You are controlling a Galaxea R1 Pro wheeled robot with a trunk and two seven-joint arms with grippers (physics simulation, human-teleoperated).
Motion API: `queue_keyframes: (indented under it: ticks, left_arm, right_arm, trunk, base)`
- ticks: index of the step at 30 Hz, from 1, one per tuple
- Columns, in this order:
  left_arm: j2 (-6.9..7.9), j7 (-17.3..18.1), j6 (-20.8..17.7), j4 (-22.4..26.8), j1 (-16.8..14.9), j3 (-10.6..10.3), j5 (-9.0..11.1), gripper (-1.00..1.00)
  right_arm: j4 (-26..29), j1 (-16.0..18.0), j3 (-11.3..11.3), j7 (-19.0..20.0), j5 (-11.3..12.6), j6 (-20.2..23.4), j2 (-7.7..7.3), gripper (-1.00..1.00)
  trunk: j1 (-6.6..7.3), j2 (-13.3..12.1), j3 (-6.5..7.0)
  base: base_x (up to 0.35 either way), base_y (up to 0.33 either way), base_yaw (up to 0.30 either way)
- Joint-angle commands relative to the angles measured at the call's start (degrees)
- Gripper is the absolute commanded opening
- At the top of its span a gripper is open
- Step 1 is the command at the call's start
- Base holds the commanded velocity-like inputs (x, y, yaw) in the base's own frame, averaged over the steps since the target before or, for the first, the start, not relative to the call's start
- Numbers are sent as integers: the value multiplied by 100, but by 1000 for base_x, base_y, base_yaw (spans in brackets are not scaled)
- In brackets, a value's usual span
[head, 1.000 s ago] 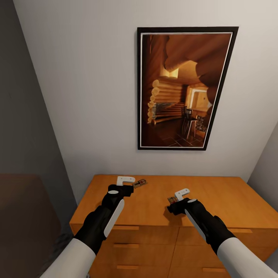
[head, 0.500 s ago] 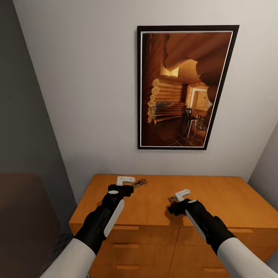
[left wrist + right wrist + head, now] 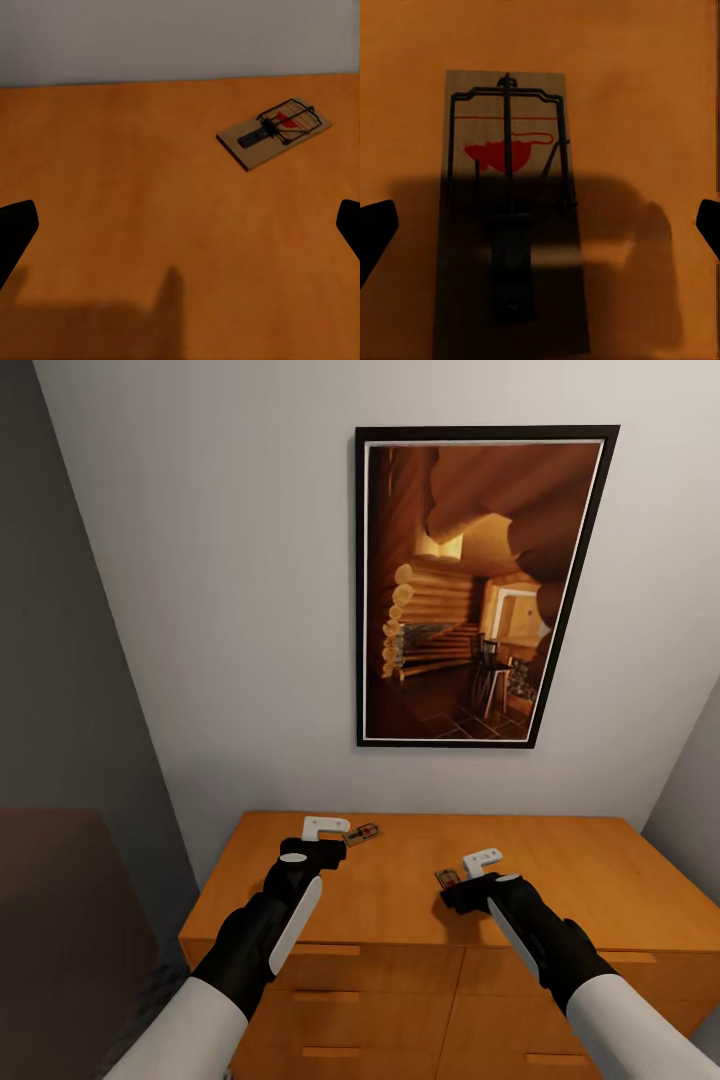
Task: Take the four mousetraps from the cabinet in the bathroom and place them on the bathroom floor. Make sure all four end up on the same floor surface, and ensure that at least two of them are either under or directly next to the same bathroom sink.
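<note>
Both arms are reaching forward, wrists angling down. The left tool point(image 3: 345, 840) and the right tool point(image 3: 462, 872) are each hanging with fingers spread wide, gripping nothing.

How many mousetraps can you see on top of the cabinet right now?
2. One mousetrap lies near the back edge just beyond the left gripper; the other lies beside the right gripper. Others may be hidden.

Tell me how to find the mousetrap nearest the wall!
Start at the big framed picture on the wall, then look down to the orange wooden cabinet below it. On the top, near the back edge by the left gripper, lies a small tan mousetrap; the other mousetrap sits nearer the front.
</note>
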State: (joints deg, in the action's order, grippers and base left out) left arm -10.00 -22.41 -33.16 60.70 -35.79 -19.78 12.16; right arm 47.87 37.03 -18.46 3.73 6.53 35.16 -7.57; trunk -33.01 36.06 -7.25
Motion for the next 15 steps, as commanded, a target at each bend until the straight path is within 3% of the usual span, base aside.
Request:
queue_keyframes:
  ticks: [1,15]
  left_arm:
    - [0,-53,-15,5,-6,-9,60,100]
    - [0,-53,-15,6,-7,-9,62,100]
  right_arm:
    - [9,6,-13,-22,58,26,-8,100]
    - [3,6,-9,-21,53,26,-6,100]
  trunk:
    - [-2,9,-11]
    - [-112,210,-101]
  base:
    - [0,0,0]
    - [0,0,0]
